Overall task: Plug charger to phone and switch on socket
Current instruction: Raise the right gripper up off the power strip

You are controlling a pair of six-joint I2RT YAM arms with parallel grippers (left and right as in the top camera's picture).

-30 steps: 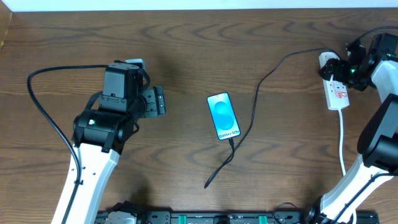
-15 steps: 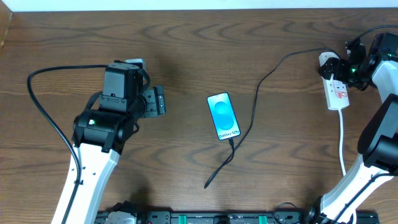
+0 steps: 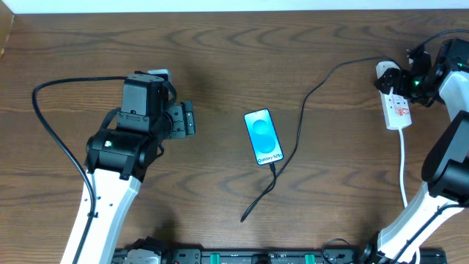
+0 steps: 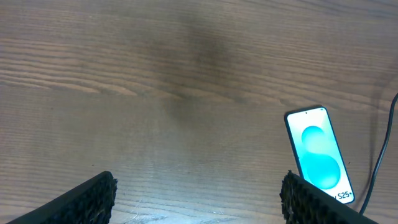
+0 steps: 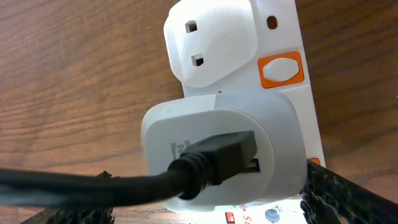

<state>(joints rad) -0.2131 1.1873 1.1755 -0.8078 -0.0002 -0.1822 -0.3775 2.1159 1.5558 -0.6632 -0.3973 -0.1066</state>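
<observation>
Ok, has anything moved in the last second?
Nothing visibly changed. The left gripper and right gripper are where they were, fingers open. The phone, charger and socket lie as before.

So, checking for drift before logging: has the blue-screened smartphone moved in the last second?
No. The slim blue-screened smartphone sits at the same place and angle left of the white power strip, overhead.
</observation>
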